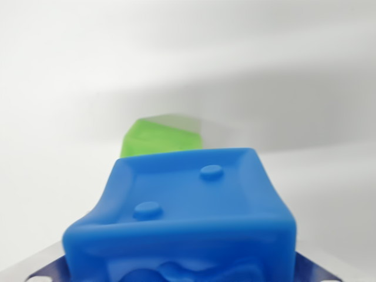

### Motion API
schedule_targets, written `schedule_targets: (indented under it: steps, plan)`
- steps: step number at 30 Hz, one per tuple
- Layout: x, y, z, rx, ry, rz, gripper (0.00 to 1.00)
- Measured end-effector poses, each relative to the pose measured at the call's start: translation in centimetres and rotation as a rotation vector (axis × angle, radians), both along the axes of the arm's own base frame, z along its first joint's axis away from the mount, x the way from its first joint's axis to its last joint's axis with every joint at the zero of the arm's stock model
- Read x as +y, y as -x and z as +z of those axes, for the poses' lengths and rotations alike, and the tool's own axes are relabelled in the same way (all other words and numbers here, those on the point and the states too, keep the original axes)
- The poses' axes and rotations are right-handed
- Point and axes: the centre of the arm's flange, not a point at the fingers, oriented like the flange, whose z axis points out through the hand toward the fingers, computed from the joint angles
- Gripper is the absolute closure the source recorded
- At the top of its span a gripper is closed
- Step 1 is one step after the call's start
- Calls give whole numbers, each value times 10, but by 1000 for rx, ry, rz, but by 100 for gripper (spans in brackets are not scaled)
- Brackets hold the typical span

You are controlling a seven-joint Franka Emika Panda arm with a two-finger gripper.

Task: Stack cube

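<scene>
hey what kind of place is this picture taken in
Probably a lab or test tabletop, though little shows: a plain white surface, a blue cube close to the wrist camera, and a green cube behind it.

blue cube (pixel 188 217): bottom cut off by the wrist view's lower edge.
green cube (pixel 163 136): blurred, lower part hidden behind the blue cube.
gripper: only metallic slivers at the lower corners; fingertips out of view, grip cannot be judged.
</scene>
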Motion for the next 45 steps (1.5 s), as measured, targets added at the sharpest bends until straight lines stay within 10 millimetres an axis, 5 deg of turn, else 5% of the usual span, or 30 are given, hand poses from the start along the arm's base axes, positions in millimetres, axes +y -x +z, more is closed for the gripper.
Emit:
schedule_targets:
  steps: [19, 45]
  plan:
    - [27, 15, 12, 0, -1, -174, 100]
    - [26, 17, -58, 10, -1, -182, 100]
